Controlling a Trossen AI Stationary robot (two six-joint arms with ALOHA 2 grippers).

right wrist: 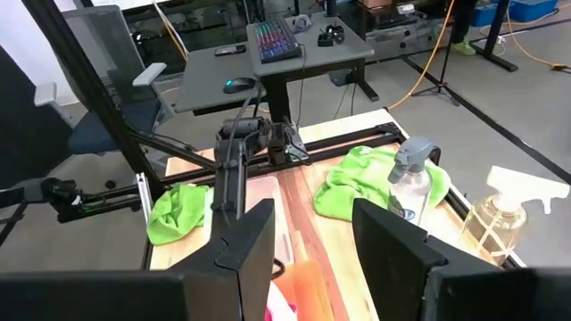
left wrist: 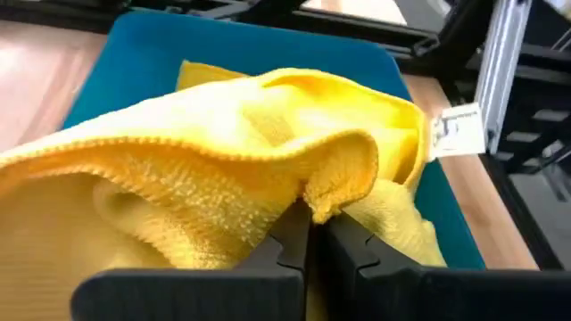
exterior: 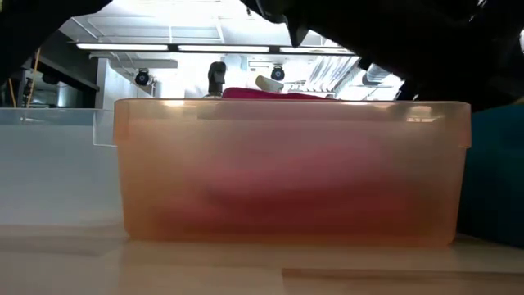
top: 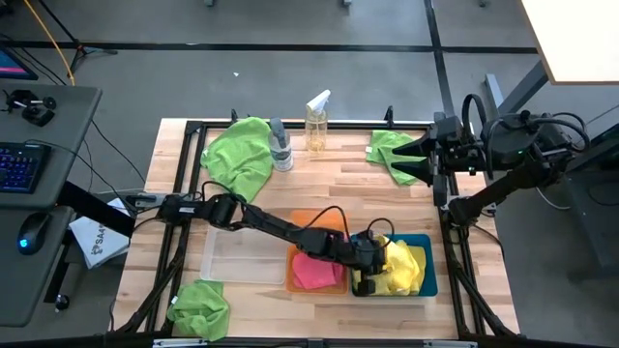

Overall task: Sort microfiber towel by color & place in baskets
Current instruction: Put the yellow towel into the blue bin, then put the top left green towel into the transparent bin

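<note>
From overhead I see my left gripper (top: 368, 263) reaching across to the dark blue basket (top: 427, 280) at about 5 o'clock on the table, fingers shut against the yellow towel (left wrist: 223, 152), which lies heaped inside that basket. The pink towel (top: 315, 272) sits in the orange basket (exterior: 286, 168) just beside it at 9 o'clock. My right gripper (right wrist: 312, 241) waits spread apart near 2 o'clock.

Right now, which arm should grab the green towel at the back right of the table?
Right. Its gripper hangs open beside that green towel. The left gripper is over the blue basket, jaws shut against the yellow towel.
</note>
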